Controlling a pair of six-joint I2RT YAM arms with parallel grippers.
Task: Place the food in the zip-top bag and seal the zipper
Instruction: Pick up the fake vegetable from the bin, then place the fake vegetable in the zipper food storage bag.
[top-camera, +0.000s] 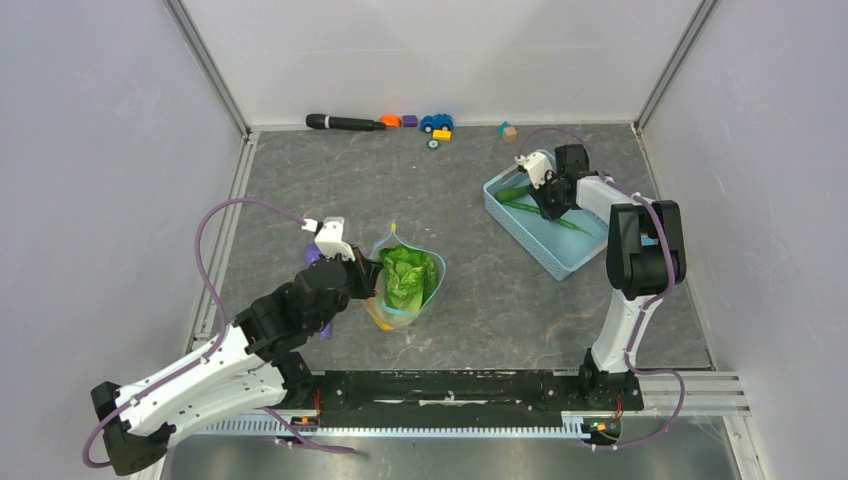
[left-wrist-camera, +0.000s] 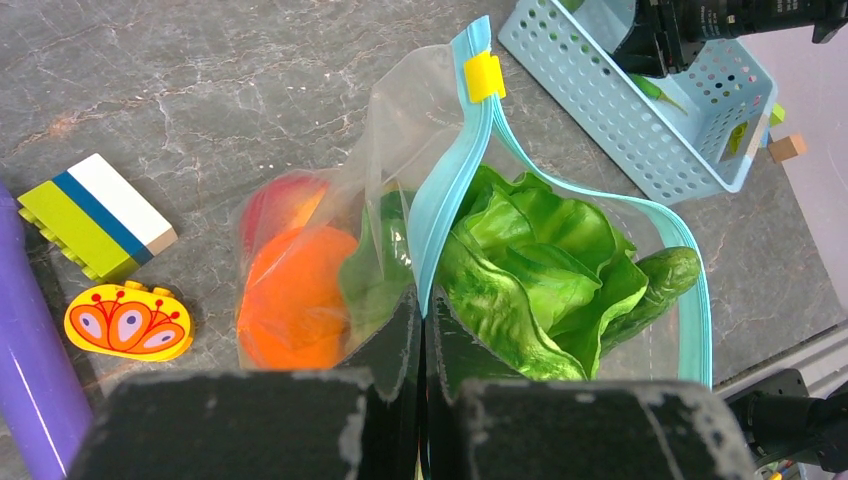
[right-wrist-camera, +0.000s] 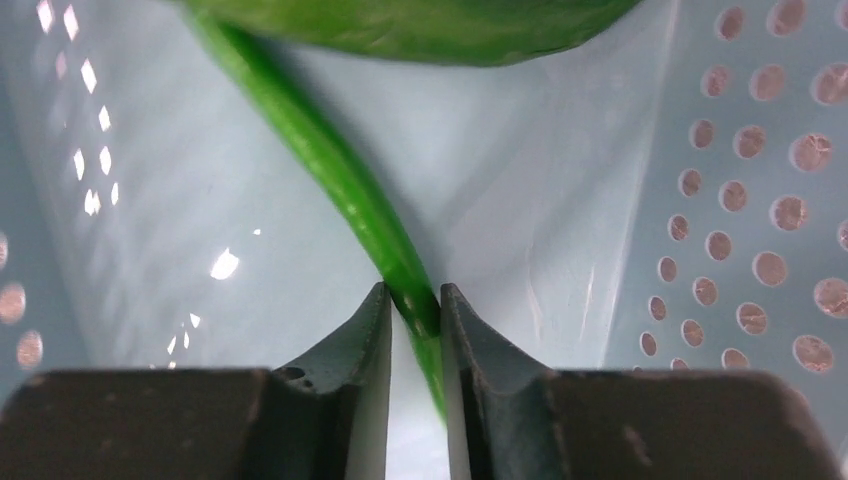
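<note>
The clear zip-top bag (top-camera: 405, 290) lies at mid-table with its mouth open. Inside it are green lettuce (left-wrist-camera: 540, 250), an orange (left-wrist-camera: 295, 300), a red fruit (left-wrist-camera: 280, 200) and a dark green pod (left-wrist-camera: 660, 285). My left gripper (left-wrist-camera: 425, 300) is shut on the teal zipper (left-wrist-camera: 450, 190) at the near rim; a yellow slider (left-wrist-camera: 484, 76) sits at its far end. My right gripper (right-wrist-camera: 413, 295) reaches into the light-blue basket (top-camera: 530, 240), with its jaws closed on a long green pod (right-wrist-camera: 340, 180). A purple eggplant (left-wrist-camera: 30, 370) lies left of the bag.
A striped block (left-wrist-camera: 95, 215) and a yellow-orange toy (left-wrist-camera: 128, 322) lie left of the bag. A black stick (top-camera: 345, 122), small coloured toys (top-camera: 435, 124) and a wooden cube (top-camera: 508, 130) line the back wall. A thicker green piece (right-wrist-camera: 420, 25) lies in the basket.
</note>
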